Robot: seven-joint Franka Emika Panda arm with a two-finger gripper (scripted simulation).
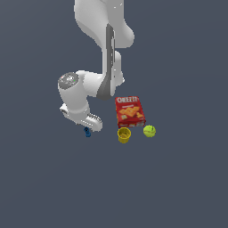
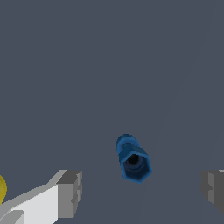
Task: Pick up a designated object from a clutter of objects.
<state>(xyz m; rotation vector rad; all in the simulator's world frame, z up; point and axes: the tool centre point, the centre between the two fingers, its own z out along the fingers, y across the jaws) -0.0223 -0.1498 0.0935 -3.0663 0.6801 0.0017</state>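
the white panda arm (image 1: 95,67) is reaching down from the top of the exterior frame, bending at a rounded joint left of centre, and its wrist is ending just above the tiny dark-blue item (image 1: 87,132), which is lying on the grey floor (image 1: 178,187) a little left of the frame's middle. the gripper (image 1: 87,128) is mostly hidden there under the wrist housing, so the exterior view is not showing how its jaws are standing.

the wrist view is making that plain: the gripper (image 2: 142,190) is spread wide, with one grey finger pad (image 2: 70,193) showing at the lower left of that frame and the other at the lower right edge. the dark-blue item (image 2: 132,158) is sitting between them, nearer the lower centre of the frame, touching neither pad. it is looking stubby, with a round end and a six-sided end that has a dark hole in it. nothing is being grasped.

in the exterior view the rest of the clutter is lying to the right of the blue item, well apart from it. the red cheez-it box (image 1: 130,111) is lying flat just right of centre. the small yellow cup (image 1: 124,135) is standing just below the box, mouth up, and the yellow-green ball (image 1: 149,131) is resting just beside the box's lower right corner. a sliver of yellow (image 2: 1,189) is showing at the wrist frame's lower left edge.
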